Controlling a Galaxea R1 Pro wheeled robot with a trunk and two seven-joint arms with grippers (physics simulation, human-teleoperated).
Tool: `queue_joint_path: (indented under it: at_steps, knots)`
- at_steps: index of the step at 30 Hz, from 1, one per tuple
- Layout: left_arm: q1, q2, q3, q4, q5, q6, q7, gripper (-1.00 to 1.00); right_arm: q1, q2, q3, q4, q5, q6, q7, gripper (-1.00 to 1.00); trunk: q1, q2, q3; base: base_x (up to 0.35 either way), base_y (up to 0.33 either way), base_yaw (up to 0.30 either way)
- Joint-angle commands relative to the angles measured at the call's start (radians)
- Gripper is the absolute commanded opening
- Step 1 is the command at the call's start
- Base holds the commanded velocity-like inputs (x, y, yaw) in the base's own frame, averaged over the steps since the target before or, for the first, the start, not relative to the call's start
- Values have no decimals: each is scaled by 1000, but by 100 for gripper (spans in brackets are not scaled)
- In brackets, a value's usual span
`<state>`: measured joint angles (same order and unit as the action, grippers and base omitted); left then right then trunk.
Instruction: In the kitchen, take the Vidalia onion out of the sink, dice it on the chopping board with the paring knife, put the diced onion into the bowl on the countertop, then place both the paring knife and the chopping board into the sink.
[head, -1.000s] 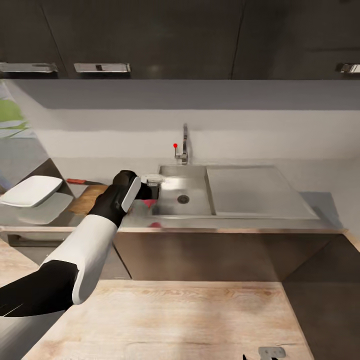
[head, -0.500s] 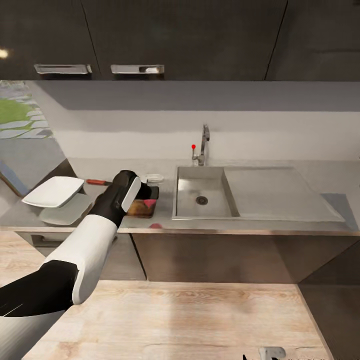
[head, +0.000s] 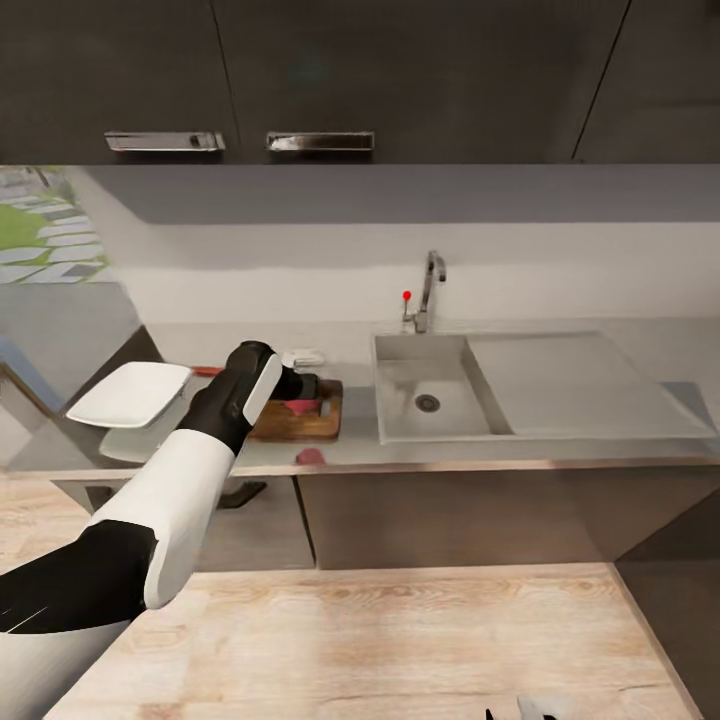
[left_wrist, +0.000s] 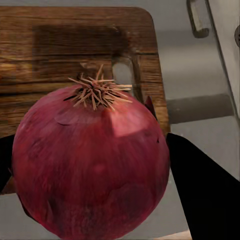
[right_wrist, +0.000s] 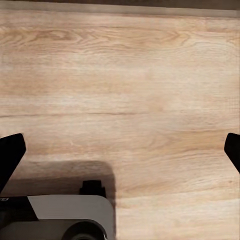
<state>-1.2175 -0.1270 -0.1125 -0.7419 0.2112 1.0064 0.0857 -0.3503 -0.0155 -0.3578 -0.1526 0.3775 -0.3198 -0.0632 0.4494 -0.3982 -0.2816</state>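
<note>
My left gripper (head: 300, 398) is shut on the Vidalia onion (head: 301, 407), a dark red bulb with a dry root tuft (left_wrist: 90, 150). It holds the onion over the chopping board (head: 312, 420), near the end with the slot handle (left_wrist: 123, 70). Dark fingers (left_wrist: 205, 195) press both of the onion's sides. The paring knife's red handle (head: 207, 371) pokes out behind my forearm. On the countertop (head: 560, 448), the white bowl (head: 130, 393) sits left of the board. To the board's right is the sink (head: 397, 400), its basin bare. My right gripper (right_wrist: 120, 152) hangs open over the floor.
A chrome faucet (head: 431, 285) with a red knob (head: 406, 295) stands behind the basin, and the drainboard (head: 580, 385) stretches to its right. A small white part of my left gripper shows against the countertop. Dark cabinets (head: 400, 70) hang overhead. Light wood floor (head: 400, 640) runs along the counter.
The whole view has slid as the robot moved left along the counter. My left gripper, still holding the onion, has passed from the sink's left rim to over the chopping board.
</note>
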Motion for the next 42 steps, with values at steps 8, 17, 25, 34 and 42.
queue_joint_path:
  at_steps: [8,17,25,34,42]
  knots:
    - [3,0,-4,3,10,3,8,-100,-1,0,-6,1,11,-4,-6,100,1,-2,-2,23,329,0]
    - [5,-1,-5,4,10,3,8,-100,-1,0,-7,1,11,-4,-6,100,1,-2,-12,146,104,0]
    - [6,-3,-7,10,10,3,8,-100,-1,0,-7,1,11,-4,-6,100,1,-2,-24,5,1,0]
    - [6,-5,-7,19,10,3,8,-100,-1,0,-7,1,11,-4,-6,100,1,-2,-38,16,3,0]
    - [6,-5,-7,19,10,3,8,-100,-1,0,-7,1,11,-4,-6,100,1,-2,-51,126,56,0]
